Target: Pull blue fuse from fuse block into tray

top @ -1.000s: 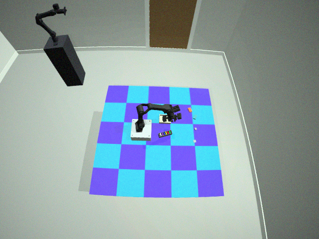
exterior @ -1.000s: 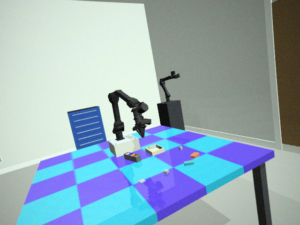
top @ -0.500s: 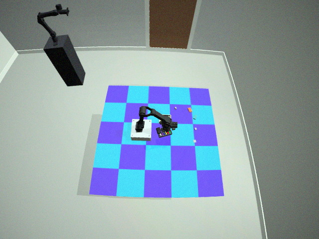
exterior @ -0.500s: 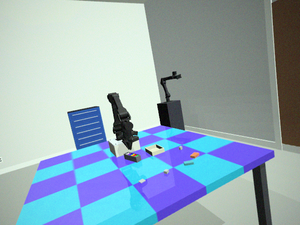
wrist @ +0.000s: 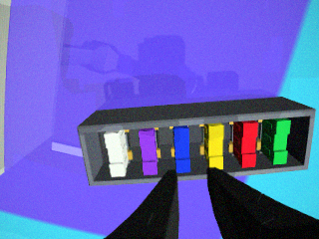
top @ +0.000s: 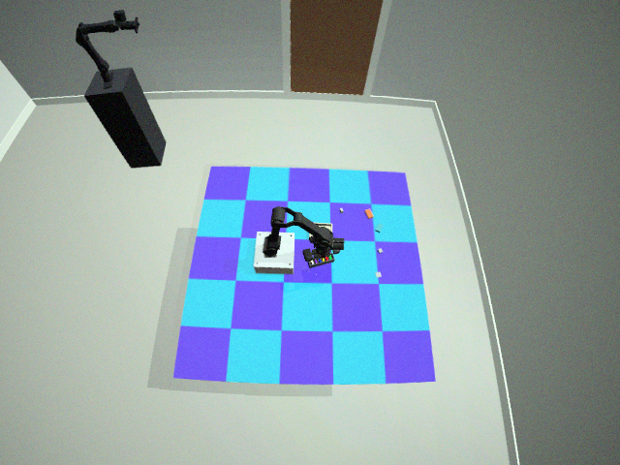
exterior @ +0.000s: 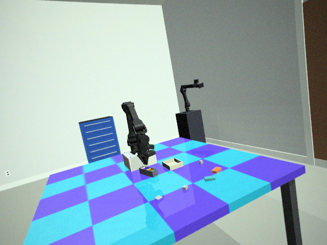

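Note:
The blue fuse stands in the dark fuse block, between the purple fuse and the yellow fuse. The white fuse is at the left end, the red fuse and green fuse at the right. My gripper points down above the block, open by a narrow gap with nothing between the fingertips. In the wrist view the tips appear just below the blue and yellow fuses. The beige tray stands beside the block and looks empty.
The white robot base is close to the block's white-fuse end. Beyond the tray and block lie an orange piece, a teal piece and small pale pieces, such as one pale cube.

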Action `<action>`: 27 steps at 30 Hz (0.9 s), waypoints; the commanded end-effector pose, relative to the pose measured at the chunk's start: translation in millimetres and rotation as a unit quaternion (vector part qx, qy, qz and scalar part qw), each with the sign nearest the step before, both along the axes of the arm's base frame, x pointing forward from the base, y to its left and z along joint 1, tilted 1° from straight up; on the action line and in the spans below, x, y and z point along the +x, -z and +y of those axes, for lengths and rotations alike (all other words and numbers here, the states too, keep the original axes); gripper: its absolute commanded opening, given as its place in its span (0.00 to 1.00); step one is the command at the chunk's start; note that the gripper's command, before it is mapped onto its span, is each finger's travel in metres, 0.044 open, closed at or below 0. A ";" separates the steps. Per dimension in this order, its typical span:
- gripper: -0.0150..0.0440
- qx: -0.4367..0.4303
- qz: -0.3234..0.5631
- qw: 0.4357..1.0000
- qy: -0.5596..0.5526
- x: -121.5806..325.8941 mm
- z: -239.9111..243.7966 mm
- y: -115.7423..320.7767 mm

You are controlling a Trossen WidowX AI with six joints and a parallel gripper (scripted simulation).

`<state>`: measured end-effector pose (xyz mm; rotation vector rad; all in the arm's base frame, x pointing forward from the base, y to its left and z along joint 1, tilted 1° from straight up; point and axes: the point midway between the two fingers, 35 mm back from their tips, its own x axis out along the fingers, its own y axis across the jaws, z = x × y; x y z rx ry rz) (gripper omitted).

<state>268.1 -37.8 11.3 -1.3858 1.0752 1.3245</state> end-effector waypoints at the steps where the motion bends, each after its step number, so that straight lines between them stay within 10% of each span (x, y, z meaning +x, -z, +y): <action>1: 0.38 0.002 0.002 1.000 -0.003 -1.0 0.6 4.7; 27: 0.38 0.002 0.002 1.000 -0.003 -1.6 1.2 22.7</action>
